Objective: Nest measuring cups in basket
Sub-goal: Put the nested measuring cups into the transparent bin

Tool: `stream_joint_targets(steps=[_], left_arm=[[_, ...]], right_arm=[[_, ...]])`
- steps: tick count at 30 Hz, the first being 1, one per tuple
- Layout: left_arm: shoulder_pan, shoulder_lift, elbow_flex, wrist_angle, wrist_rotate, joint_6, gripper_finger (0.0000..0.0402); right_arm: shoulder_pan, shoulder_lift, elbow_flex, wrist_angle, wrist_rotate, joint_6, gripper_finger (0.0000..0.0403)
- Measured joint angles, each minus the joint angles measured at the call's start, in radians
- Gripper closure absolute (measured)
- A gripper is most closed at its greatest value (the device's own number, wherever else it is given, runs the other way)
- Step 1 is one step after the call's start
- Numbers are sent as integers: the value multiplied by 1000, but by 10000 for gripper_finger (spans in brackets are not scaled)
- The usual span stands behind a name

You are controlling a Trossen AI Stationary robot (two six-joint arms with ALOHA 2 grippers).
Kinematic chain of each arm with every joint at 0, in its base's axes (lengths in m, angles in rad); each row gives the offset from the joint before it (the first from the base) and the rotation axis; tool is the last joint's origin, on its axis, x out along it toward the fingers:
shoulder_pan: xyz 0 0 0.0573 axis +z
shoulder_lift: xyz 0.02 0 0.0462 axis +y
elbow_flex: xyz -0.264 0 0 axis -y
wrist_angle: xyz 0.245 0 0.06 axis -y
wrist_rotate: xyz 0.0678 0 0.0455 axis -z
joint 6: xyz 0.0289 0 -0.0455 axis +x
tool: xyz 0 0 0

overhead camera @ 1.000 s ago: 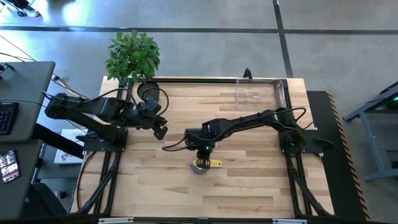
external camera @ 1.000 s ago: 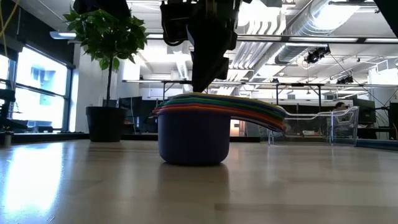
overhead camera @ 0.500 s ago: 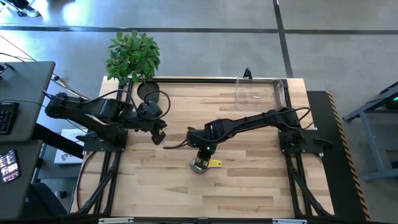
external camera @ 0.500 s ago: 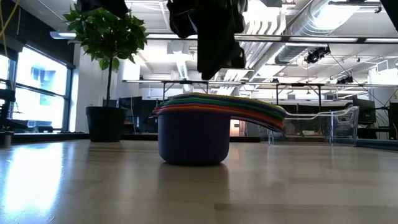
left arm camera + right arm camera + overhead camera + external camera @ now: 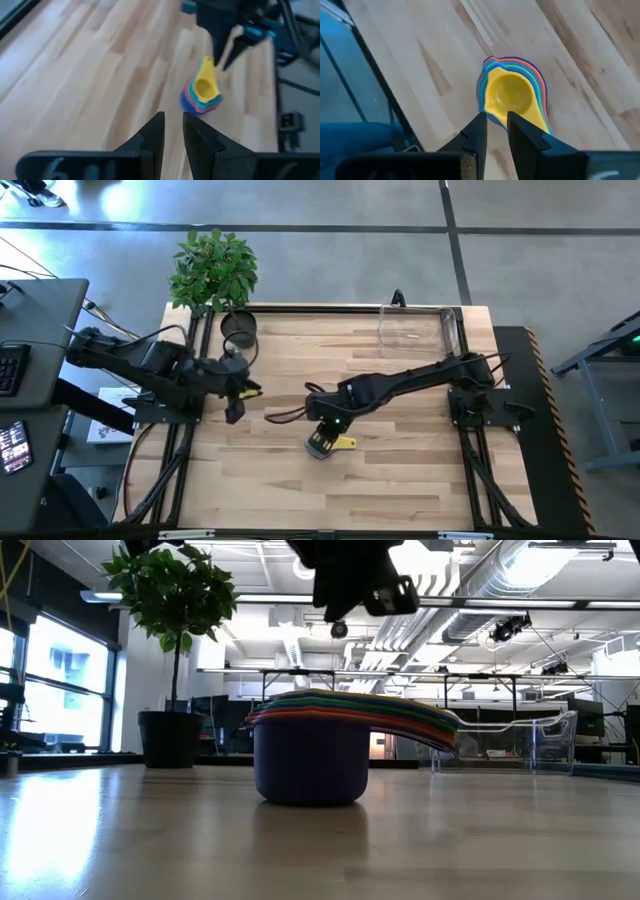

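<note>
1. Since the earlier frame, your left gripper (image 5: 236, 412) has pulled back toward frame left
2. Your right gripper (image 5: 322, 437) hovers over the nested measuring cups (image 5: 322, 446), lower centre, fingers narrowly apart, holding nothing
3. Your basket (image 5: 420, 326) sits upper right

Your overhead picture is evenly lit, the worktop (image 5: 400, 480) bright with only soft shadows under the arms. In the low view you look into ceiling lights and a bright window (image 5: 60, 680), so the plant (image 5: 172, 600) and the arm above turn to dark shapes, and the near worktop shows glare. Both wrist pictures are soft; the left one is blurred, its stacked cups (image 5: 201, 94) smeared.
</note>
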Motion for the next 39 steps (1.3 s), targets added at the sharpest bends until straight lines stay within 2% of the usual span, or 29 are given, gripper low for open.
stream_joint_targets(steps=[6,9,24,30,39], left_arm=[[0,-124,-182,271,155,161,342],[0,-171,-268,392,194,192,342],[1,-379,-681,796,194,238,342],[1,-446,-805,967,201,257,342],[1,-530,-971,1120,203,255,342]], right_arm=[[4,-26,0,21,39,62,336],[2,-31,0,31,42,88,336],[1,-35,0,43,28,154,336],[1,-35,0,51,28,154,336],[-4,-35,0,51,24,179,336]])
